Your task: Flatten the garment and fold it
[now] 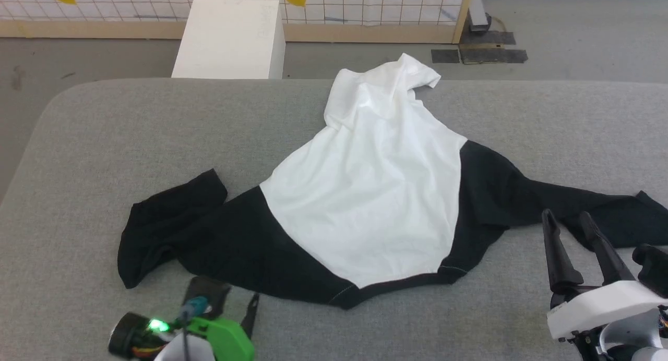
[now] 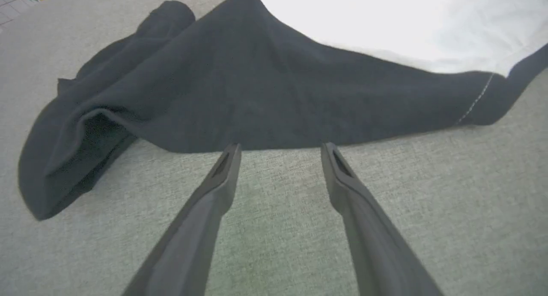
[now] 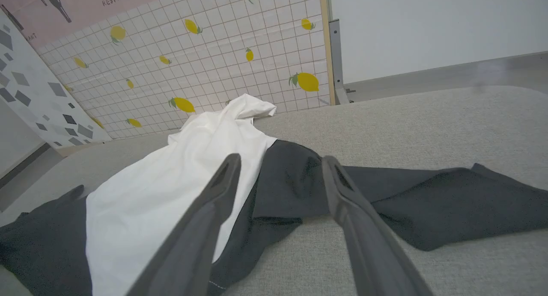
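Garment [image 1: 365, 194] lying mid-table, collar end nearest the robot, both claws spread wide and empty.

White body panel up, soft knit, mostly smooth with shallow creases; its far end is bunched into a rumpled peak at the table's back edge. Black raglan sleeves flare from a curved black neckline with fine white stitching. The sleeve on the robot's left is doubled over into a thick crumpled lump; the one on the right runs out long and flat toward the table's side. Table [image 1: 104, 142] is grey, coarse-woven, with a rounded corner. Left gripper [image 2: 281, 148] has its tips just short of the black sleeve's edge, above the bare table. Right gripper [image 1: 565, 215] is over the right sleeve, holding nothing.
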Motion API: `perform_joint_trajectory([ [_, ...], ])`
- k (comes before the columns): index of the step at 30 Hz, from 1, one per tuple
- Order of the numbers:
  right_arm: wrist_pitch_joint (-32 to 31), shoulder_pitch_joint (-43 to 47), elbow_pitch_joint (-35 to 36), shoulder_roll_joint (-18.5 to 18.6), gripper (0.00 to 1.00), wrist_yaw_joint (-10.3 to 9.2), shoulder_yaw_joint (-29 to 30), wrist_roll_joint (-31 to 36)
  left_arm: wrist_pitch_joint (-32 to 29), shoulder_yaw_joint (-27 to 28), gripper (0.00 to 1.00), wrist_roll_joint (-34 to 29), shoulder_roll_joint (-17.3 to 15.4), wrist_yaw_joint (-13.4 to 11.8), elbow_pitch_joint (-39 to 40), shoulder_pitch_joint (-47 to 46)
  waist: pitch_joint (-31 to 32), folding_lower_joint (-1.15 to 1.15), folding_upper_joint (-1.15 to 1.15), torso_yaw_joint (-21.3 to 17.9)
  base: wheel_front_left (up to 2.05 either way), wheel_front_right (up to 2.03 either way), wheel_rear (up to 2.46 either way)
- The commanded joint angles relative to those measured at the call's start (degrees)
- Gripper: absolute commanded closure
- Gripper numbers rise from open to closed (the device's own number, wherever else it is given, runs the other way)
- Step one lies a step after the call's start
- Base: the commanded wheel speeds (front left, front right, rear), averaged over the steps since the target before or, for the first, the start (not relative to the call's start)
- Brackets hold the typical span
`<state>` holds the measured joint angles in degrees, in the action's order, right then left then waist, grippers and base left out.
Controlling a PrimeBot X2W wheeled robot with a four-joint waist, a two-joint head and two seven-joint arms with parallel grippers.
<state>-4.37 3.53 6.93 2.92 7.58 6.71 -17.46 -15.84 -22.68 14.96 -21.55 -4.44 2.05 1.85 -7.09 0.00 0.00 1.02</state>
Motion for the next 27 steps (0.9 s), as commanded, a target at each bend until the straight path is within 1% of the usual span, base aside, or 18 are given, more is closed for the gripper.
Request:
perform_joint_trajectory([
  [1,-0.2,0.1,0.5,0.0,0.00,-0.09,-0.2,0.4,-1.2,-0.7,0.00,-1.0,-0.7,1.3,-0.7,-2.6,-0.5,0.00,0.00,0.0,0.00,0.00,0.00],
  [5,-0.2,-0.8,0.4,0.0,0.00,-0.09,-1.1,0.2,-5.1,-4.7,0.00,-3.8,-2.8,5.7,-4.6,-7.4,-1.4,0.00,0.00,-0.5,0.00,0.00,0.00],
  [7,-0.1,-1.2,0.2,0.0,0.00,-0.09,-1.4,0.2,-6.4,-6.1,0.00,-4.6,-3.3,7.2,-6.7,-9.1,-1.8,0.00,0.00,-0.9,0.00,0.00,0.00],
  [8,-0.1,-1.2,0.2,0.0,0.00,-0.09,-1.3,0.2,-8.6,-7.7,0.00,-5.5,-4.0,8.3,-9.5,-10.7,-2.3,0.00,0.00,-1.5,0.00,0.00,0.00],
  [12,0.1,-1.6,0.3,0.0,0.00,-0.09,-1.1,0.2,-8.4,-8.2,0.00,-5.9,-3.9,8.6,-11.4,-12.4,-3.0,0.00,0.00,-2.1,0.00,0.00,0.00],
  [16,0.5,-1.9,0.0,0.0,0.00,-0.09,-1.0,-0.2,-7.5,-8.2,0.00,-5.4,-2.6,8.2,-13.6,-13.8,-3.6,0.00,0.00,-2.4,0.00,0.00,0.00],
  [17,0.5,-2.0,-0.1,0.0,0.00,-0.09,-1.1,-0.3,-7.3,-8.1,0.28,-5.2,-2.3,8.1,-14.1,-14.0,-3.7,0.00,0.00,-2.4,0.00,0.00,0.00],
  [18,0.6,-2.1,-0.3,0.0,0.00,-0.09,-1.2,-0.5,-7.3,-7.8,0.91,-4.4,-1.7,7.8,-14.7,-14.0,-3.8,0.00,0.00,-2.4,0.00,0.00,0.00],
  [19,0.7,-2.1,-0.4,0.0,0.00,-0.09,-1.3,-0.6,-7.3,-7.5,1.00,-3.9,-1.4,7.7,-15.0,-13.9,-3.8,0.00,0.00,-2.4,0.00,0.00,0.00],
  [23,0.9,-2.3,-0.9,0.0,0.00,-0.09,-1.1,-0.8,-5.1,-5.2,1.00,-1.8,-0.5,5.6,-14.8,-13.1,-3.6,0.00,0.00,-2.1,0.00,0.00,0.00],
  [27,0.8,-2.2,-1.6,0.0,0.00,-0.09,-0.7,-0.5,-2.6,-1.7,1.00,0.5,-0.4,2.4,-13.5,-10.5,-3.2,0.00,0.00,-1.4,0.00,0.00,0.00],
])
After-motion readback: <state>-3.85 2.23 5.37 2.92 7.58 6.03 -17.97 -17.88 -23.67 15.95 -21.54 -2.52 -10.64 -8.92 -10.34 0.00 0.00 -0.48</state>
